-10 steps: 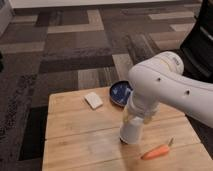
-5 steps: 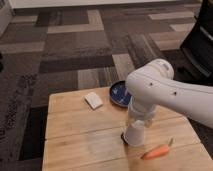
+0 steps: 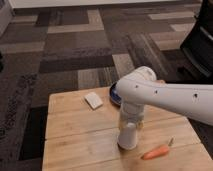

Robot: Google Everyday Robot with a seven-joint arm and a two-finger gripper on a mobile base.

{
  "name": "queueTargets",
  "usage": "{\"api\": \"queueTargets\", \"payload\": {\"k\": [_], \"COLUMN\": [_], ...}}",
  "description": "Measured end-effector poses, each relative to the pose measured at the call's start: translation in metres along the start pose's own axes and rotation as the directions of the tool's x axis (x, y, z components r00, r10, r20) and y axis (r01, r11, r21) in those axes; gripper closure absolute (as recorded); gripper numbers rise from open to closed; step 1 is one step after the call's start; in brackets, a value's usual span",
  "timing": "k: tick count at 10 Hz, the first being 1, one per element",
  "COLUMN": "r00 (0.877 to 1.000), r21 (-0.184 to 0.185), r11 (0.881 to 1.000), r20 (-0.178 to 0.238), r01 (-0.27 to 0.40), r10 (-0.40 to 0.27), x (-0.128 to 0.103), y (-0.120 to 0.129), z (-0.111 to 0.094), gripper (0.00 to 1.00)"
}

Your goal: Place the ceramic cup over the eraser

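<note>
Fronting patterned carpet (image 3: 75, 55): gripper (image 3: 131, 121), wooden table (image 3: 75, 145).

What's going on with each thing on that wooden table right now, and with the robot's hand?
ceramic cup: not visible.
eraser: not visible.
gripper: above the table, left of the carrot.
blue bowl: upright at the table's far edge, partly hidden by the arm.
flat white block: lying flat, left of the bowl.
carrot: lying on its side, right of the gripper.
</note>
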Motion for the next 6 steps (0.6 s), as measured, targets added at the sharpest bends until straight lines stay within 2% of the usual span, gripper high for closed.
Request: {"api": "queueTargets", "payload": {"k": [2, 3, 5, 6], "r00": [1.0, 0.999, 0.998, 0.998], "r21": [-0.003, 0.012, 0.018, 0.018], "r11": [1.0, 1.0, 0.999, 0.999], "r20": [-0.027, -0.044, -0.05, -0.05], "r01": [0.005, 0.017, 0.029, 0.03], "r10": [-0.005, -0.016, -0.028, -0.029], "x": [-0.001, 0.0, 0.0, 0.0], "y": [-0.002, -0.005, -0.004, -0.004], "z": [0.011, 0.018, 0.021, 0.021], "gripper": [1.0, 1.0, 0.99, 0.85]}}
